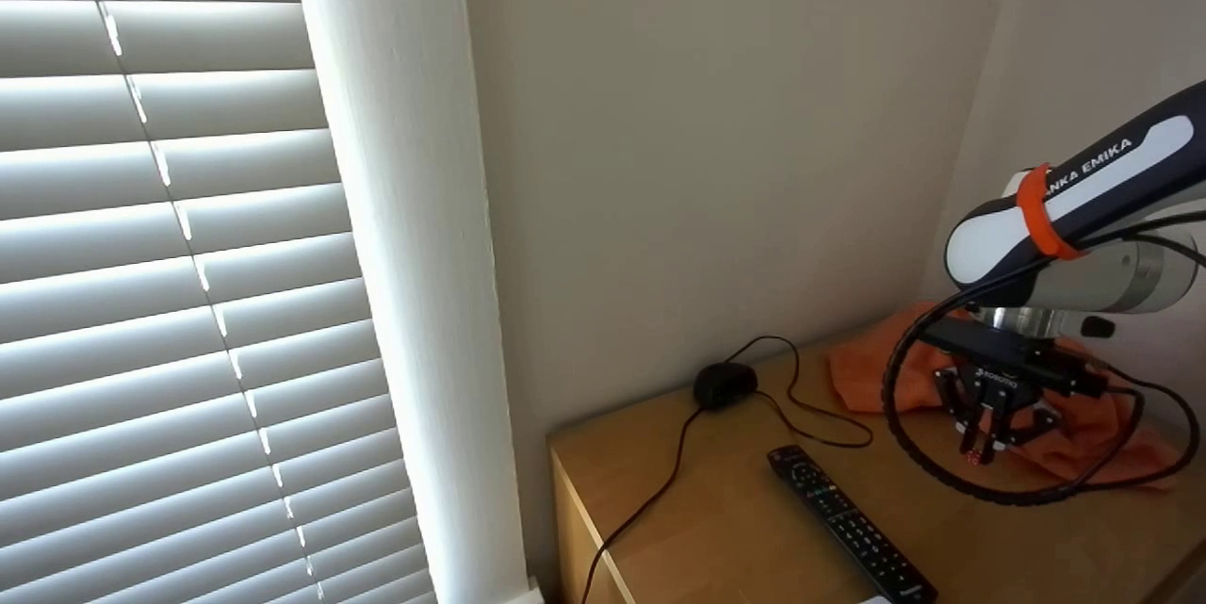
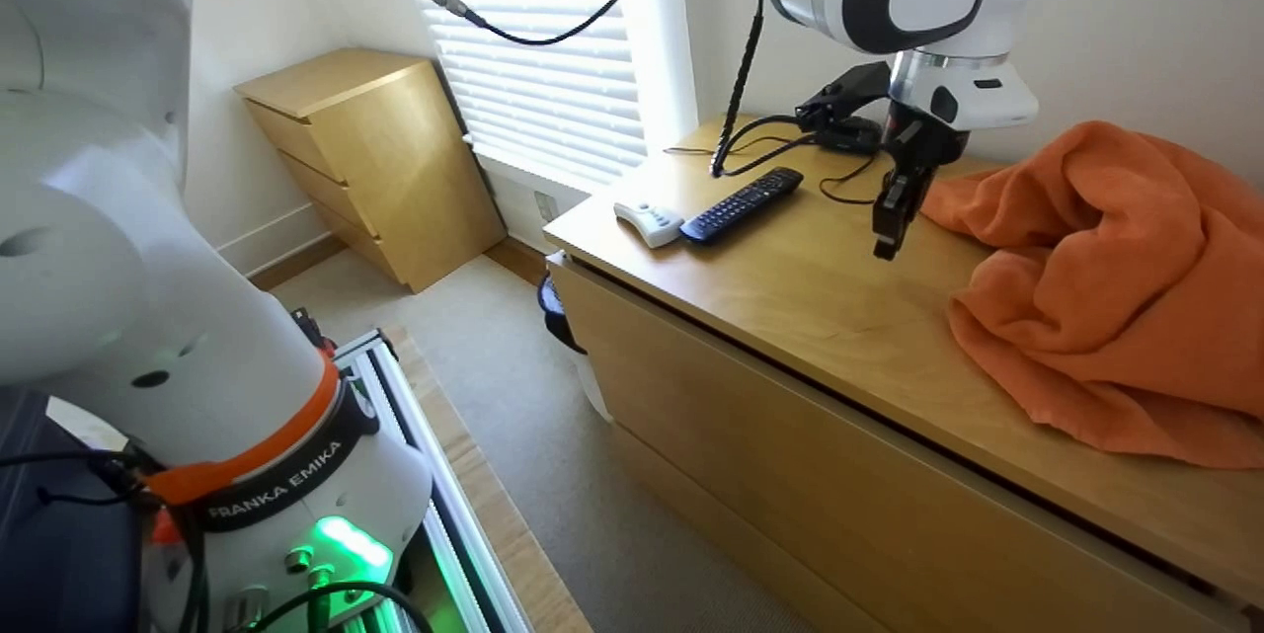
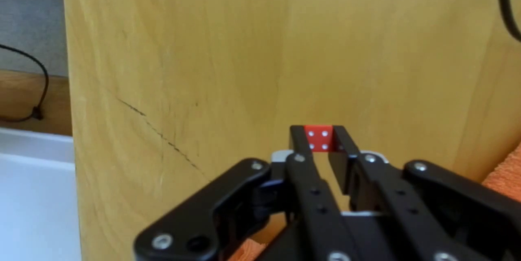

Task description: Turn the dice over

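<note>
A red dice point(image 3: 319, 139) with white pips is between my two fingertips in the wrist view. The face toward the wrist camera shows the four-pip pattern. My gripper point(image 3: 318, 137) is shut on the dice, with a fingertip against each side. In an exterior view the dice point(image 1: 974, 458) is a small red speck at the tips of the gripper point(image 1: 978, 446), which points down. The dice appears to be off the wooden dresser top point(image 3: 228, 49), though the height is hard to judge. In an exterior view the gripper point(image 2: 889, 243) hides the dice.
A crumpled orange cloth point(image 2: 1116, 287) lies beside the gripper. A black remote point(image 2: 743, 205) and a white controller point(image 2: 649, 223) lie toward the window end. A black device point(image 1: 725, 384) with a cable stands near the wall. The dresser's front edge point(image 2: 790, 371) faces the robot base.
</note>
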Tool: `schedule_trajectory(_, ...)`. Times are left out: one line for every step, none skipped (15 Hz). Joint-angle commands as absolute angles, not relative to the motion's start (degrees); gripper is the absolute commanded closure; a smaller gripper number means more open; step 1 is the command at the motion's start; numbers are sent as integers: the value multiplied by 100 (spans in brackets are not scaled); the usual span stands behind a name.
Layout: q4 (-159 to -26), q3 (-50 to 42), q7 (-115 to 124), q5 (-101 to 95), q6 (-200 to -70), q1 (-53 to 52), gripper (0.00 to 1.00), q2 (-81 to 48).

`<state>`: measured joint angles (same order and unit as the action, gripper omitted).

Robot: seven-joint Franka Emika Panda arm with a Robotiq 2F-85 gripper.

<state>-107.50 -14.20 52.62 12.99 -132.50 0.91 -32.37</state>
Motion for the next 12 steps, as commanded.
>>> schedule_trajectory(-11163, -1791, 6327, 222, -13683, -467, 95, -3144)
schedule_trajectory(-11207, -1870, 6618, -82, -13758, -591, 95, -3175)
schedule_trajectory(-11257, -1939, 6885, -367, -13858, -697, 95, -3199)
schedule_trajectory(-11290, -1991, 7130, -623, -13883, -783, 95, -3212)
schedule_trajectory(-11334, -2032, 7344, -861, -13951, -853, 95, -3227)
schedule_trajectory(-11380, -2094, 7604, -1138, -14026, -946, 95, -3232)
schedule_trajectory(-11401, -2122, 7784, -1344, -14056, -994, 95, -3248)
schedule_trajectory(-11410, -2160, 7991, -1559, -14102, -1042, 95, -3285)
schedule_trajectory(-11429, -2201, 8206, -1767, -14149, -1093, 95, -3325)
schedule_trajectory(-11450, -2268, 8487, -1995, -14240, -1166, 95, -3362)
schedule_trajectory(-11475, -2343, 8763, -2237, -14352, -1243, 95, -3403)
schedule_trajectory(-11475, -2377, 8974, -2417, -14407, -1283, 95, -3445)
